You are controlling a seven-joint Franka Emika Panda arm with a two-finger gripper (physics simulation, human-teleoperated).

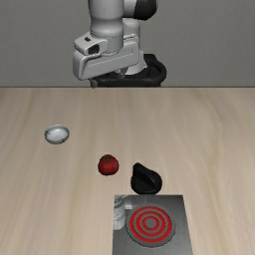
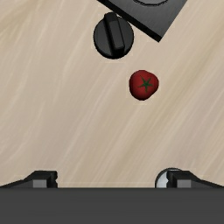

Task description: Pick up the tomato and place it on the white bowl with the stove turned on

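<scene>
- Desk point(image 1: 40, 204): the wooden top carries everything. I judge the carrying part of the task not yet begun, as nothing has been lifted off it.
- Arm point(image 1: 112, 28): it hangs high at the far side of the desk, well apart from all the things.
- Stove point(image 1: 180, 205): it sits at the near edge, toward the exterior view's right. Its burner rings point(image 1: 149, 224) show bright red, so I take it to be on and that condition to be met.
- Fingers point(image 2: 40, 178): they are spread wide with nothing between them, only bare desk under the gap.
- Black knob-like piece point(image 1: 145, 177): it stands just beside the stove's far edge, near the tomato but not touching it.
- White bowl point(image 1: 58, 133): it is empty, toward the exterior view's left and well apart from the tomato. In the wrist view its rim point(image 2: 166, 180) peeks out just beside one fingertip.
- Tomato point(image 1: 109, 164): it rests on bare wood between the bowl and the black piece, nearer the latter.
- From the wrist point(image 2: 143, 83) the tomato lies out ahead of the fingers. It is off their midline, toward the fingertip beside the bowl, and far below them.
- What is left, as I judge it: reach out, descend, grip, lift, and carry to the bowl.
</scene>
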